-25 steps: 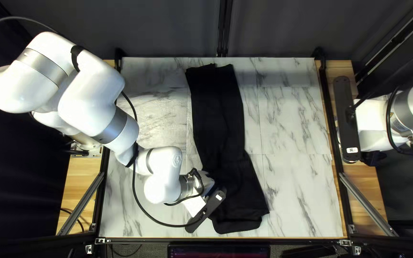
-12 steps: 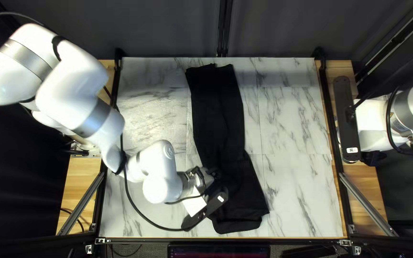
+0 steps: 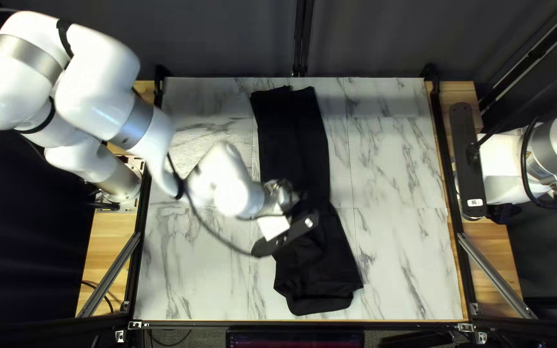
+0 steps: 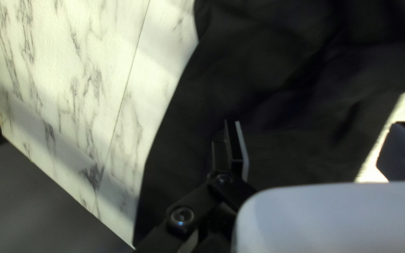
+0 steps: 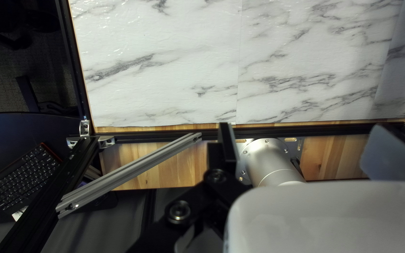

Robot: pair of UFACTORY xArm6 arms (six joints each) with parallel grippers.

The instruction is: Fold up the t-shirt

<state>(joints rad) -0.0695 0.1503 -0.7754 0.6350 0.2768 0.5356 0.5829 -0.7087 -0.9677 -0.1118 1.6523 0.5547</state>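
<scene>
Our left gripper has shifted toward twelve o'clock, fingers open above the t-shirt, which hasn't moved, so another fold probably awaits. We count one t-shirt, spanning twelve to six o'clock on one worktop, and two grippers (our right gripper, at three, is open too).

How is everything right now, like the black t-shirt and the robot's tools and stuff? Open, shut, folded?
Black t-shirt: long, narrow strip, a bit wrinkled
Left tool: open, over the t-shirt
Right tool: open, holding nothing
Dark curtain: hanging down
</scene>
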